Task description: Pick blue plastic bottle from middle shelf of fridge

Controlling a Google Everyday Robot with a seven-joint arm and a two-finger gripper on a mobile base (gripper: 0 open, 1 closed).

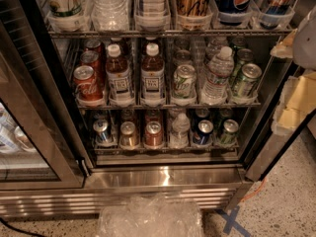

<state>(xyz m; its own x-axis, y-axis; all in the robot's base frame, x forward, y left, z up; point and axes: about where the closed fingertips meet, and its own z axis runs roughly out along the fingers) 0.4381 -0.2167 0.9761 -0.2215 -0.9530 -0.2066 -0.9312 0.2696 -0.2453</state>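
The fridge [163, 177] stands open in front of me, with several wire racks of drinks. On the middle shelf [168, 105], two small bottles of brown liquid with white caps and dark blue-and-white labels stand side by side: one blue plastic bottle [119, 77] left of centre and its twin [152, 74] right beside it. Red cans [89, 83] stand to their left. A green can [184, 82] and a clear ribbed water bottle [217, 74] stand to their right. My gripper [295, 102] shows as pale, cream-coloured parts at the right edge, outside the fridge, apart from the bottles.
The glass door [29, 132] hangs open at the left. The top rack holds large bottles and cups, and the bottom rack [163, 144] holds short cans. A crumpled clear plastic sheet [148, 216] lies on the floor in front. A blue tape cross [231, 222] marks the floor.
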